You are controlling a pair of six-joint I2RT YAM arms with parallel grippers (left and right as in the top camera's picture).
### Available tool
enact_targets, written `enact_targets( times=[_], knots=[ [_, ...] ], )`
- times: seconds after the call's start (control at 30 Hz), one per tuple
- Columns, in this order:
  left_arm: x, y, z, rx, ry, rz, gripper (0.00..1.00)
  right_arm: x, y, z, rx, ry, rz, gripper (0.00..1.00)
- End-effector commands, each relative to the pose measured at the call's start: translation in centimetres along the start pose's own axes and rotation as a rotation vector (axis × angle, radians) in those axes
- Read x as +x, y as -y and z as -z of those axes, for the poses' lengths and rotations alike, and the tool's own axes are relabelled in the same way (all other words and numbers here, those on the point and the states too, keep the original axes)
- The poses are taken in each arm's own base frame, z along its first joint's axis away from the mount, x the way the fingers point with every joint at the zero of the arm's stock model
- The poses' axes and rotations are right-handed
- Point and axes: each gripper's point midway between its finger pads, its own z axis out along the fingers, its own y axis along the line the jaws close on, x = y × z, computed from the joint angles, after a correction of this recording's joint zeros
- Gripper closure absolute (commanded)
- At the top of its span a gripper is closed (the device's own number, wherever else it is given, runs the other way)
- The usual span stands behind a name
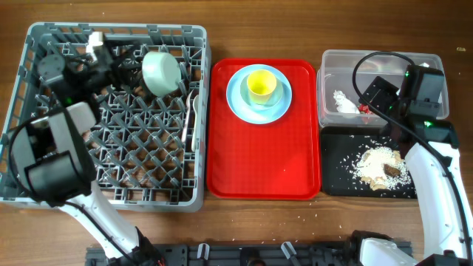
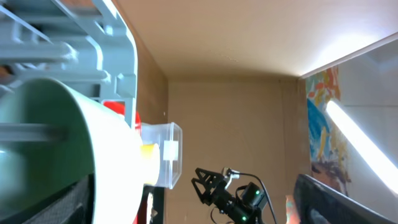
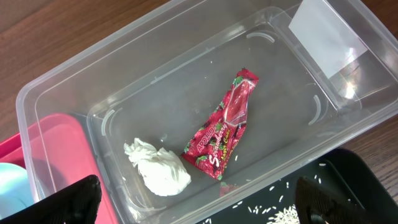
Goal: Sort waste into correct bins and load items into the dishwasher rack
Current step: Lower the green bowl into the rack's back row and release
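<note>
The pale green bowl (image 1: pixel 161 72) lies tilted on the pegs at the back of the grey dishwasher rack (image 1: pixel 44 193); it fills the left of the left wrist view (image 2: pixel 50 143). My left gripper (image 1: pixel 122 68) (image 2: pixel 193 208) is open beside it. A white fork and spoon (image 1: pixel 194 111) lie in the rack. The yellow cup (image 1: pixel 261 86) stands on the blue plate (image 1: pixel 240 103). My right gripper (image 1: pixel 375 92) (image 3: pixel 199 202) is open and empty above the clear tub (image 1: pixel 384 58) (image 3: pixel 155 68), which holds the napkin (image 3: pixel 158 171) and red wrapper (image 3: pixel 224 127). Food scraps (image 1: pixel 380 166) lie in the black tray (image 1: pixel 336 181).
The red serving tray (image 1: pixel 259 162) sits between the rack and the bins, with the plate at its back. Loose white grains (image 3: pixel 280 214) are scattered on the black tray. Bare wooden table runs along the front edge.
</note>
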Motion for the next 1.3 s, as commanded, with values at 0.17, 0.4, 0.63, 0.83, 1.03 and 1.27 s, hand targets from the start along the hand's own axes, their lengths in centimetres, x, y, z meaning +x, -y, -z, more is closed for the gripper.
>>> enact_targets(
  times=[0.17,0.4,0.63,0.83,1.03,1.27],
  knots=[
    [-0.3,5.0,5.4,0.024,0.044,-0.141,0.01,-0.7,-0.3,0.2,-0.011,0.011,0.006,0.0],
    [1.7,10.2,5.4,0.04,0.044,-0.319,0.01,-0.7,-0.3,0.2,-0.011,0.011,0.006,0.0],
    [0.6,13.4,2.6,0.072,0.007,-0.255,0.01,-0.7,-0.3,0.2,-0.011,0.011,0.006,0.0],
    [-2.8,19.8,-2.4,0.055,-0.016,-0.262,0.01,-0.7,-0.3,0.2,-0.011,0.011,0.006,0.0],
    [-5.2,13.8,-7.8,-0.165,0.19,-0.19,0.01,-0.7,-0.3,0.2,-0.011,0.011,0.006,0.0],
    [1.2,6.8,-12.6,-0.669,0.163,-0.438,0.01,-0.7,-0.3,0.2,-0.012,0.012,0.006,0.0]
  ],
)
